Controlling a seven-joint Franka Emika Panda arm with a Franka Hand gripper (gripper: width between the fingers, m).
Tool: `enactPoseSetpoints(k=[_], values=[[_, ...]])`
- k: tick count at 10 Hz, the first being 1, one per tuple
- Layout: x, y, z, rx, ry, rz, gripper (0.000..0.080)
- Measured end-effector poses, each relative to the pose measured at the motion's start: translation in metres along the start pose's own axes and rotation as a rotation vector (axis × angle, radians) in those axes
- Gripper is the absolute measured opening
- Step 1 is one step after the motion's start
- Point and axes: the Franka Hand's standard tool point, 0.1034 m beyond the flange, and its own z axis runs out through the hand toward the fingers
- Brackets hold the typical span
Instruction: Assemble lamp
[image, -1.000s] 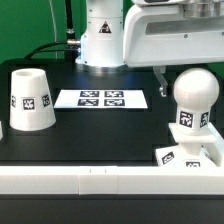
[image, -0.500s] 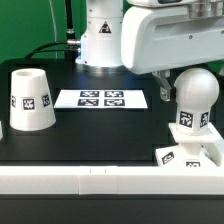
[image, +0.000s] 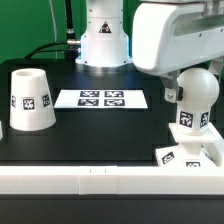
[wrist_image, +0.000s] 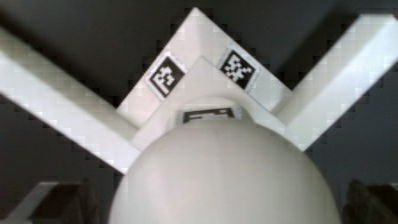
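The white round bulb (image: 194, 97) stands upright on its neck on the flat square base (image: 188, 153) at the exterior view's right, near the front edge. The cone shade (image: 30, 99) stands alone at the exterior view's left. My gripper (image: 173, 91) hangs under the big white hand, down at the bulb's top, and one dark finger shows beside the bulb. In the wrist view the bulb (wrist_image: 222, 165) fills the space between my dark fingertips (wrist_image: 50, 205), with a gap on each side. The gripper (wrist_image: 210, 208) is open. The tagged base (wrist_image: 199, 75) lies under the bulb.
The marker board (image: 101, 99) lies flat in the middle of the black table. A white rail (image: 100, 181) runs along the front edge. In the wrist view, white walls (wrist_image: 63, 95) form a V around the base. The robot's pedestal (image: 103, 40) stands at the back.
The hand has turned in place over the bulb. The bulb, base and shade have not moved.
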Motion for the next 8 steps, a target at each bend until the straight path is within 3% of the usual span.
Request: enactPoseSetpoints(k=[8], values=[[0.002, 0.0013, 0.0053, -0.033, -0.065, -0.655, 0.0699]])
